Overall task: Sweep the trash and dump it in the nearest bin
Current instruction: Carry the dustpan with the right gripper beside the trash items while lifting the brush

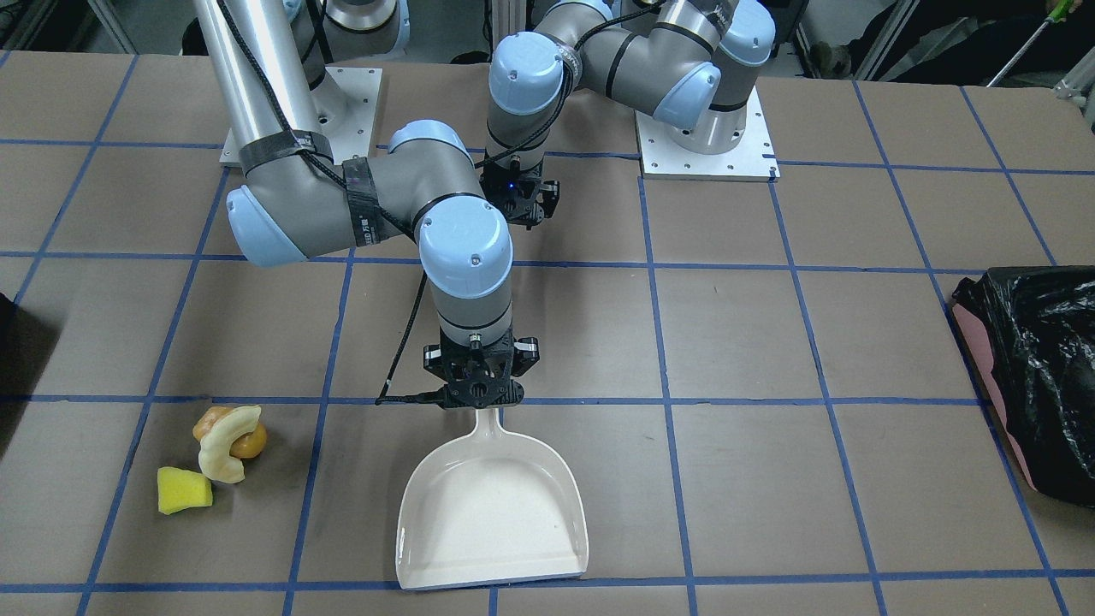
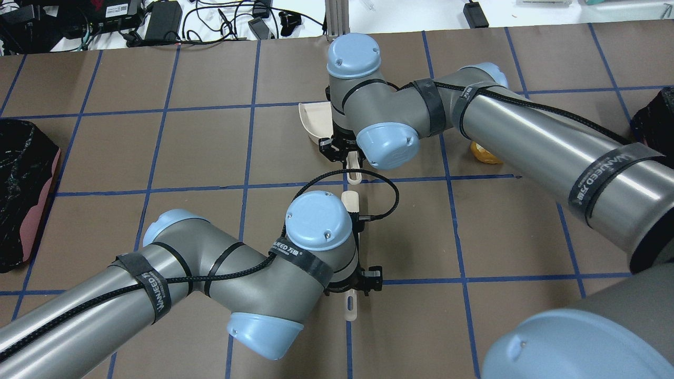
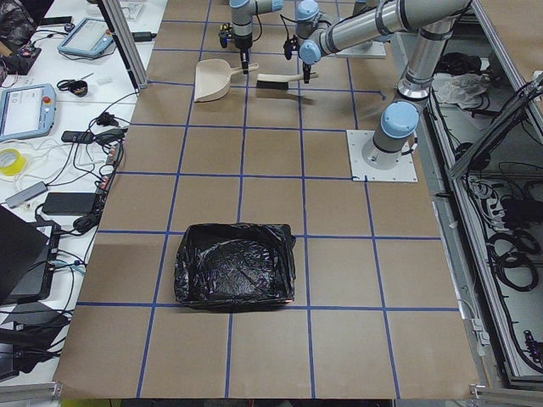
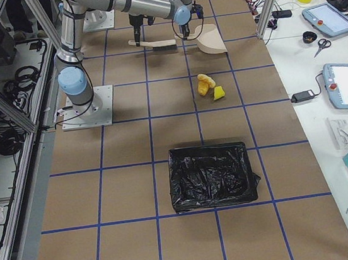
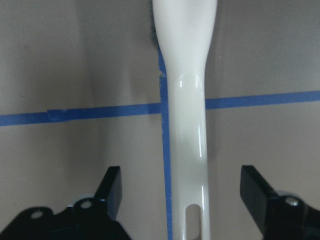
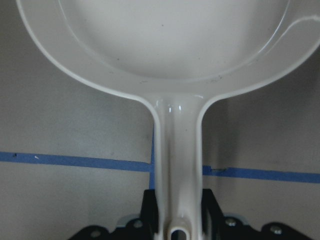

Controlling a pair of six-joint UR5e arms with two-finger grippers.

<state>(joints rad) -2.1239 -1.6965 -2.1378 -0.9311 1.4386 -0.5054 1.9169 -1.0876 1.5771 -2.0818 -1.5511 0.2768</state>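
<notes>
Closest to the operators' side, the white dustpan point(image 1: 492, 505) lies on the brown, blue-taped surface point(image 1: 770, 342). Its open mouth faces that edge and its handle points back at the robot. Off to the robot's right of it, not touching the pan, sit the three bits of trash. The yellow spongy block point(image 1: 184, 490) is nearest the edge, just beside the pale melon-like slice point(image 1: 224, 447), which curls over and touches the orange-brown ball point(image 1: 252, 442). Next back, the right hand point(image 1: 479, 398) is clamped on the end of the dustpan's handle, and the right wrist view shows it pressed to both sides. Beyond it, the left hand point(image 5: 182, 187) hangs low over the brush point(image 3: 276, 79), whose handle runs between its fingers point(image 5: 112, 187); they stand wide apart and touch nothing. The brush lies on the surface in line with the dustpan's handle, its bristle end toward the pan. A black-lined bin point(image 1: 1039, 376) stands at the surface's end on the robot's left. A second bin point(image 4: 213, 176) stands at the end on the robot's right, and the trash lies between it and the dustpan.
</notes>
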